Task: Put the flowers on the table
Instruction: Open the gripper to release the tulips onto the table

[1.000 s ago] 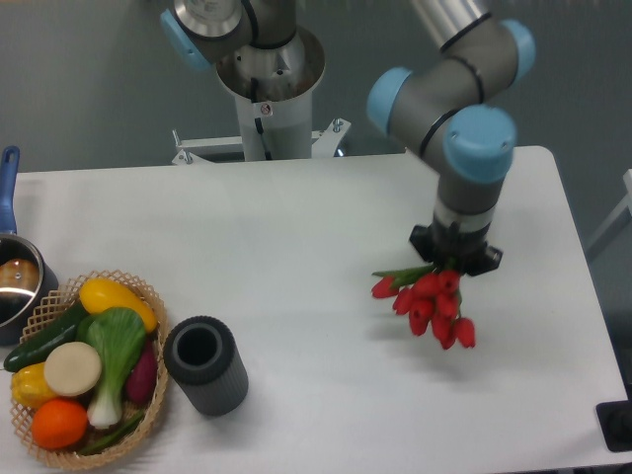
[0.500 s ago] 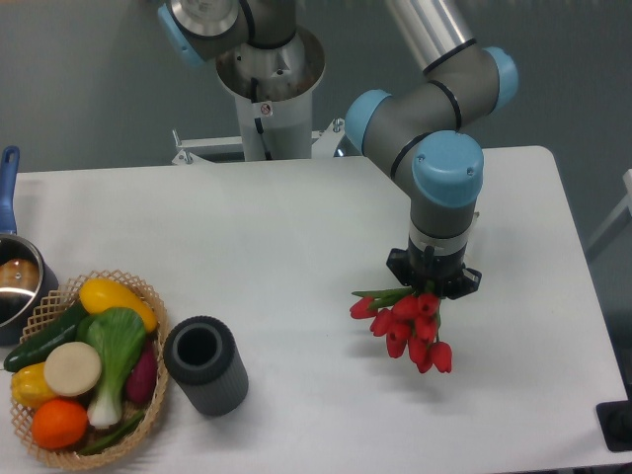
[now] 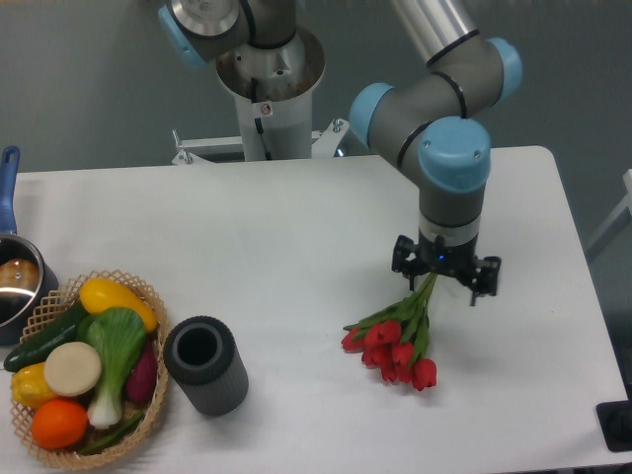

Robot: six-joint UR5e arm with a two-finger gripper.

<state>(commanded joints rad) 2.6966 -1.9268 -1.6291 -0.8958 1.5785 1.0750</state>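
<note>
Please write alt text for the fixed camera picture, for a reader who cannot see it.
A bunch of red tulips with green stems lies on the white rectangular table, just below the robot's black two-finger gripper, whose jaws look spread. At left stand a dark grey cylinder and a wicker basket of vegetables.

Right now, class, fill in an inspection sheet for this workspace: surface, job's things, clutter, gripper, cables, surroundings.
Surface: white table, rounded corners.
Job's things: flowers, red tulips, blooms low over the table at front right, stems slanting up into the gripper.
Clutter: wicker basket of vegetables at front left; dark grey cylinder beside it; pot with blue handle at the left edge.
Gripper: gripper pointing down over the stems; whether the jaws grip them cannot be told.
Cables: nothing seen.
Surroundings: grey wall; arm base behind the table.
</note>
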